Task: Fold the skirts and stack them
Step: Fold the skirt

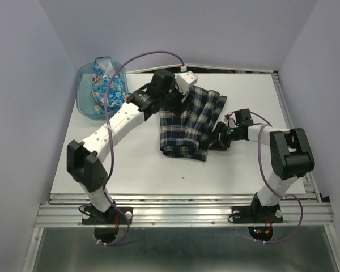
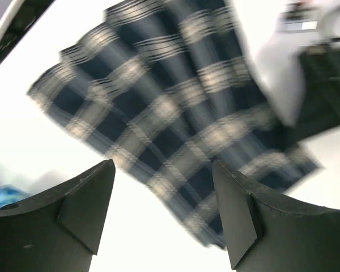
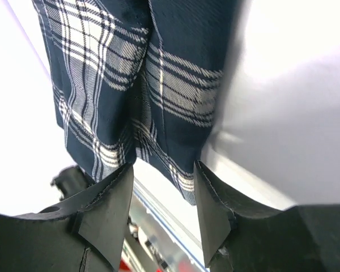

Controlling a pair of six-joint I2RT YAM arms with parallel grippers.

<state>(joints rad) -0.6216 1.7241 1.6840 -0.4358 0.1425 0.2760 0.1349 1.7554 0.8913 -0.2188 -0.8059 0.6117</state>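
Note:
The navy-and-white plaid skirt point(image 1: 190, 122) lies spread, partly rumpled, on the white table point(image 1: 130, 170). The blue flowered skirt point(image 1: 105, 88) sits bunched in the teal bin at the back left. My left gripper point(image 1: 177, 99) is open and empty over the plaid skirt's far left edge; in the left wrist view the skirt point(image 2: 175, 107) lies blurred beyond the left gripper point(image 2: 164, 187). My right gripper point(image 1: 220, 136) is closing at the skirt's right edge. In the right wrist view a corner of the skirt point(image 3: 158, 85) reaches between the right gripper's point(image 3: 163, 175) closing jaws.
The translucent teal bin point(image 1: 84, 102) stands at the table's back left corner. A metal rail point(image 1: 181, 204) runs along the near edge. Grey walls close in the left, back and right sides. The right arm point(image 2: 323, 68) shows in the left wrist view.

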